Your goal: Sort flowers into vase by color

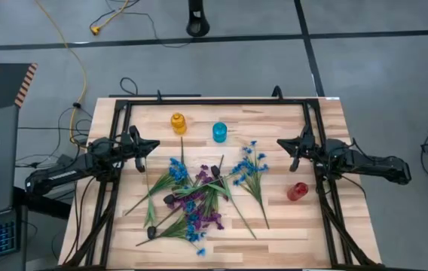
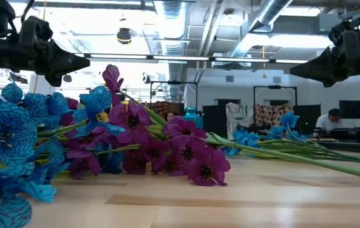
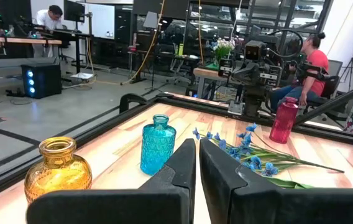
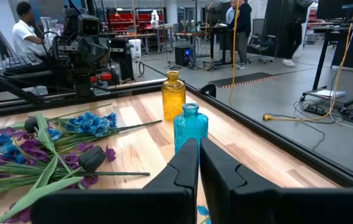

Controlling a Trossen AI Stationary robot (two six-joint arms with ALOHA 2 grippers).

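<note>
- Wooden desk (image 1: 289,226) in a lab space, dark frame around it, grey floor beyond; people sit at workstations in the background of the wrist views.
- Flowers (image 1: 191,197) lie in a tangled heap at the desk's middle: blue, purple and dark blossoms mixed, stems crossing. A separate blue sprig (image 1: 250,169) lies just right of the heap.
- Three vases stand upright: yellow vase (image 1: 178,123) and blue vase (image 1: 219,132) side by side toward the far edge, red vase (image 1: 296,192) near the right side.
- Left hand (image 1: 151,145) hovers left of the heap, fingers narrow, nearly touching, holding nothing. Right hand (image 1: 284,143) hovers at the right, likewise nearly closed and empty.
- Judgement: sorting not yet begun; no vase holds a stem. Best start is the loose blue sprig, gripped on the stem, clear of the tangle.
- Low view shows the blossoms' height and overlap, but no vase clearly; high view gives the layout.
</note>
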